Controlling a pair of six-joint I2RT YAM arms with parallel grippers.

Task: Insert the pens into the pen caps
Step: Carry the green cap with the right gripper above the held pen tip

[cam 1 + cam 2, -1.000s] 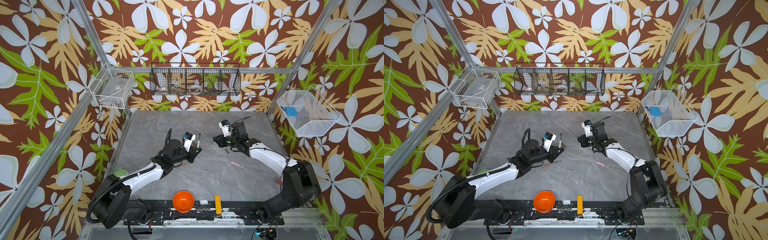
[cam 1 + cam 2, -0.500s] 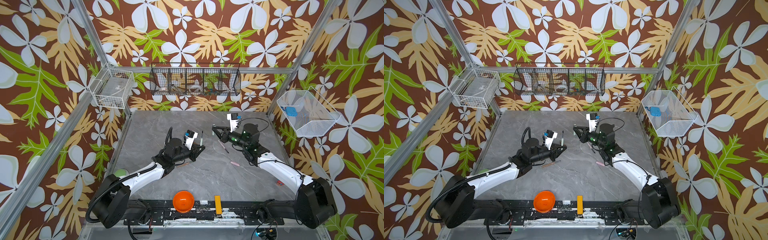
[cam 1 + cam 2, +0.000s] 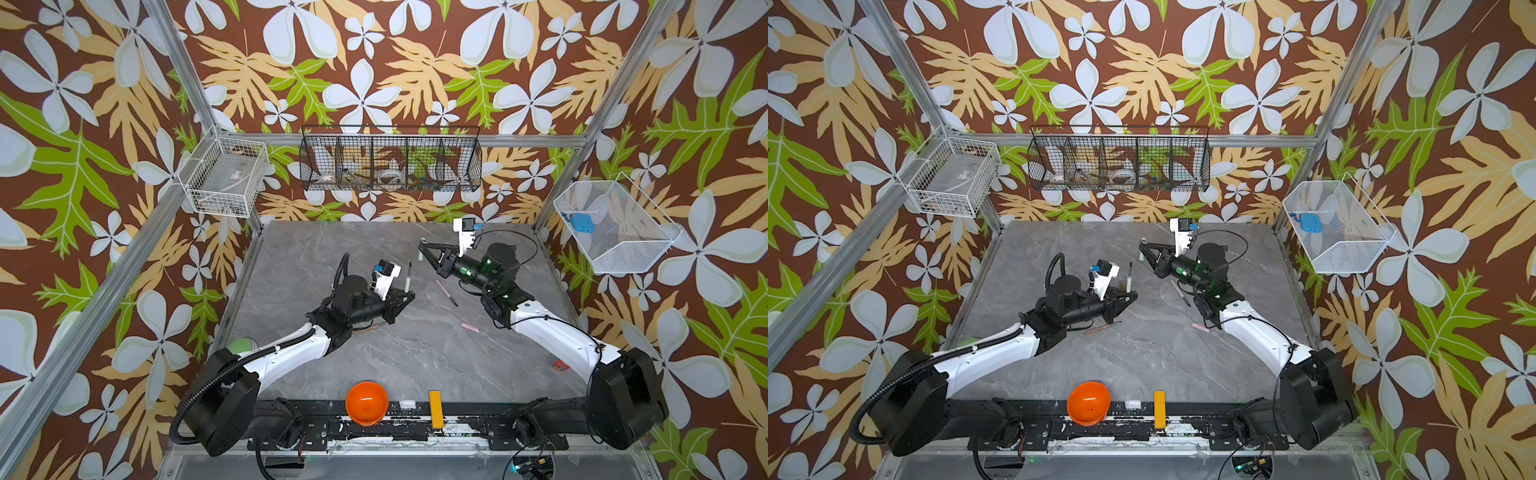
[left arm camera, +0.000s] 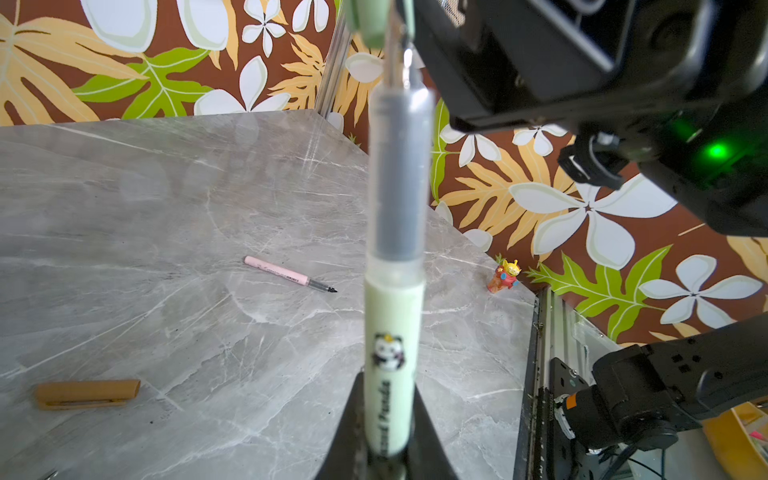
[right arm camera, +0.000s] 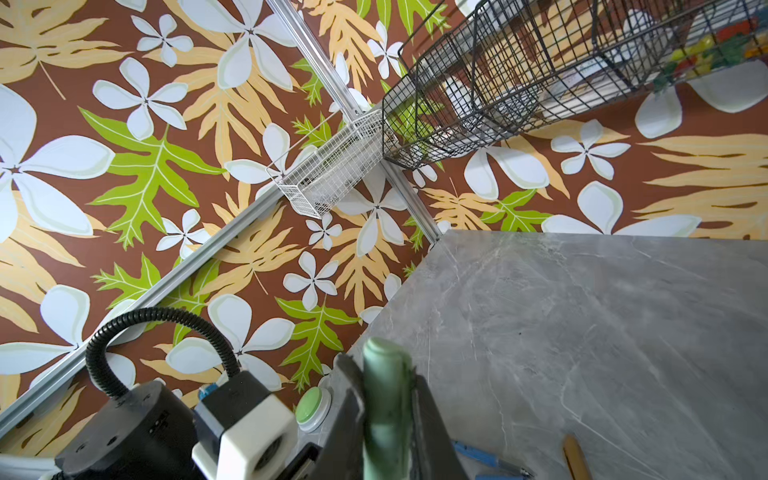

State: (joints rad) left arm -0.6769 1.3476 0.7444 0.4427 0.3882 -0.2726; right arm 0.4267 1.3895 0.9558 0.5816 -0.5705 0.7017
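Observation:
My left gripper (image 3: 408, 292) (image 4: 388, 436) is shut on the pale green pen (image 3: 409, 276) (image 4: 395, 316), held upright with its dark tip up. My right gripper (image 3: 420, 248) (image 5: 384, 370) is shut on the pale green pen cap (image 3: 422, 251) (image 5: 384, 399), a little beyond and above the pen's tip. In the left wrist view the cap (image 4: 368, 20) hangs just past the tip. On the table lie a pink pen (image 3: 445, 291) (image 4: 291, 275), a pink cap (image 3: 469, 328), a brown pen (image 3: 368, 329), a brown cap (image 4: 87, 392) and a blue pen (image 5: 486, 455).
An orange bowl (image 3: 367, 403) and a yellow bar (image 3: 435, 409) sit at the front edge. A small red toy figure (image 3: 560, 365) stands by the right arm. A green button (image 5: 313, 407) is at the left edge. Wire baskets (image 3: 390, 164) hang on the walls.
My right arm has risen higher and turned its gripper, carrying the green cap up and toward the pen. My left gripper has shifted slightly right with the pen.

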